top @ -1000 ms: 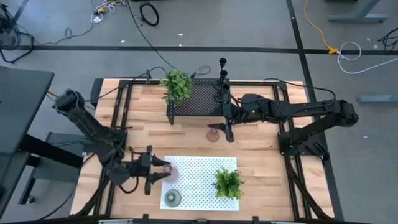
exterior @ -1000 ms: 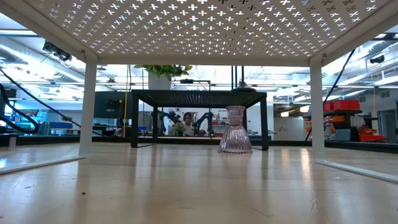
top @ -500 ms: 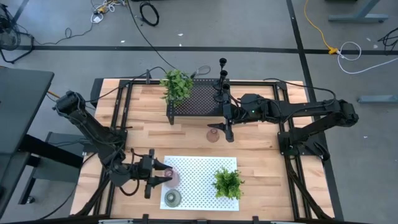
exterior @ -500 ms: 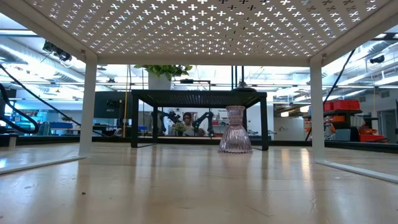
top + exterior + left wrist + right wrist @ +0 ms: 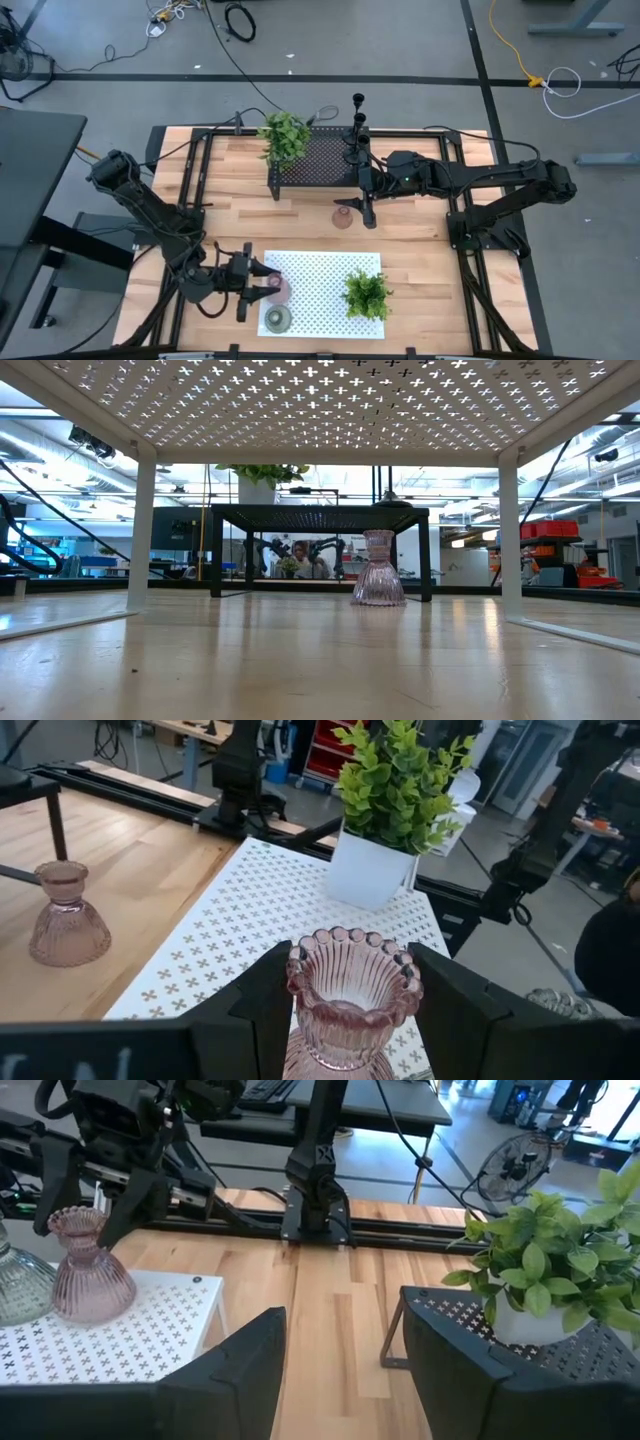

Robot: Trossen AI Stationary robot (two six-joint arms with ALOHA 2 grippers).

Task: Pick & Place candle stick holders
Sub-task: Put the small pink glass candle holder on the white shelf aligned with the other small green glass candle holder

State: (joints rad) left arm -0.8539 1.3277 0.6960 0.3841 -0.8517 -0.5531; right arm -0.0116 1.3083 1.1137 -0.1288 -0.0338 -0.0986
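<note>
A pink glass candle stick holder [image 5: 277, 286] stands upright at the left end of the white perforated shelf [image 5: 330, 270], with my left gripper [image 5: 262, 284] shut on it; the right wrist view shows this holder [image 5: 88, 1272] too. An olive-green glass holder [image 5: 277, 319] stands just nearer on the same shelf. A second pink holder [image 5: 343, 217] rests on its base on the wood in front of the black mesh rack [image 5: 318, 160]. Slim black holders [image 5: 357, 128] stand at the rack's right end. My right gripper [image 5: 356, 207] hangs open beside the second pink holder. My left gripper pinches the pink holder's scalloped cup [image 5: 350, 982] between its two fingers [image 5: 268, 1005]. The fingers come nearly level from the table's left. The holder stays upright; whether its base rests on the white shelf or hangs just above it, I cannot tell.
A potted green plant [image 5: 367, 293] stands on the white shelf's right part, and another plant [image 5: 285, 136] on the black rack's left end. Bare wood lies between rack and shelf. Black frame rails run along the table's edges.
My left gripper has shifted a little toward the table's near edge, carrying the pink holder upright with it along the white shelf's left end.
</note>
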